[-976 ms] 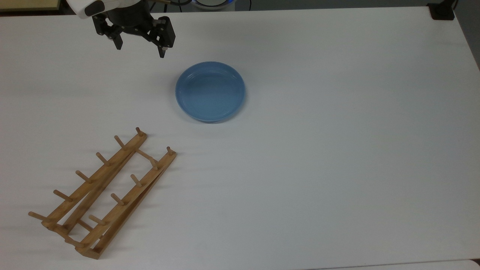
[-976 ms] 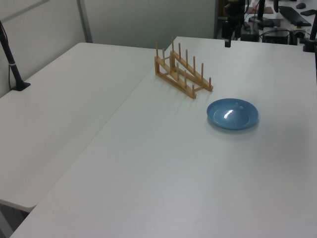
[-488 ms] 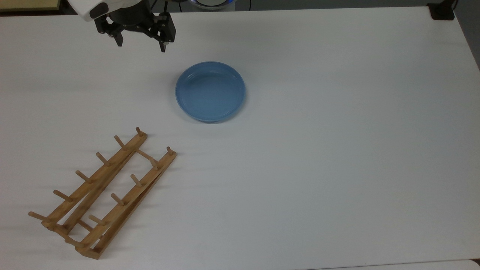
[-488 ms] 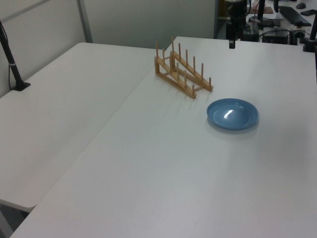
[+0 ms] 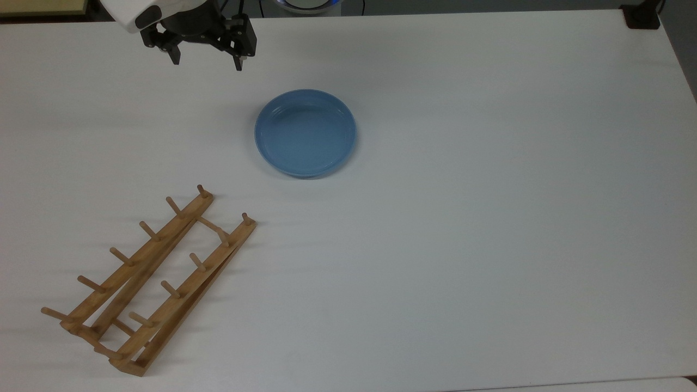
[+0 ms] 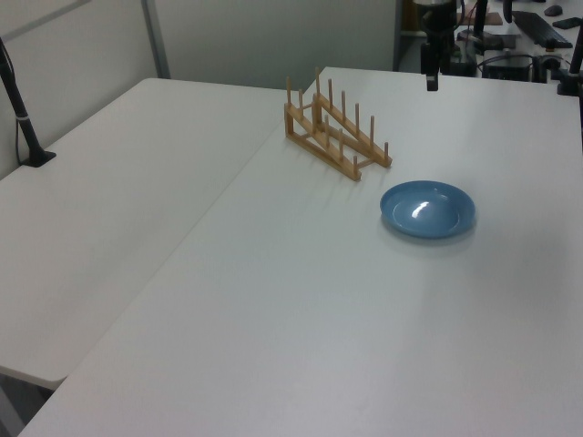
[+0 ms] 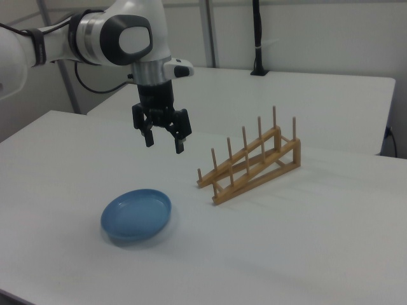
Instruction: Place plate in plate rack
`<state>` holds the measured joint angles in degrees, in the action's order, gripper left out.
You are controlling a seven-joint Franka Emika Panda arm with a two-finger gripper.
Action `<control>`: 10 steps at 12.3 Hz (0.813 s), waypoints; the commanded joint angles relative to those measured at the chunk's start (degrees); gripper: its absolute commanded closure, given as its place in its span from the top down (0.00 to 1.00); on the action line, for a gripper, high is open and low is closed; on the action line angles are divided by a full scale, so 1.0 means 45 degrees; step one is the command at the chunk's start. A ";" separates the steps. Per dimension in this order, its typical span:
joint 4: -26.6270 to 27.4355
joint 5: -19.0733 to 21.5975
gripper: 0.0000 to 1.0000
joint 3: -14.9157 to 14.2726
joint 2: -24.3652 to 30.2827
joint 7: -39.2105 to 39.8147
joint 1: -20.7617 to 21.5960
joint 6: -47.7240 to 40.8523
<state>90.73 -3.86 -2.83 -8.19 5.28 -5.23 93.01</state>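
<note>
Worktop (image 5: 490,245): carries two items, well apart from each other.

Plate (image 5: 305,133): lies flat on the worktop, upper middle of the top view; empty.

Rack (image 5: 148,283): stands on the worktop at the top view's lower left, running diagonally, its near end pointing toward the plate; holds nothing. In the right view it stands to the right of and behind the plate (image 7: 137,215).

Tool (image 5: 207,61): hangs above the worktop at the top view's upper left, to the left of and beyond the plate, touching neither item; fingers spread apart.

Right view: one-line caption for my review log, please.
Open tool above white table, blue plate lying flat below, empty wooden plate rack beside.
</note>
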 commanded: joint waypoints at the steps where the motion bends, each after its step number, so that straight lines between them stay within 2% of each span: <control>1: -0.0005 -0.0217 1.00 -0.0016 0.0100 0.0253 0.0107 -0.0316; 7: -0.0044 -0.0198 1.00 -0.0016 0.0120 0.0272 0.0010 -0.0316; 10: 0.0091 -0.0237 1.00 -0.0016 0.0121 0.1343 -0.0225 -0.0686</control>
<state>90.67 -3.86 -2.85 -8.11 6.81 -5.69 92.53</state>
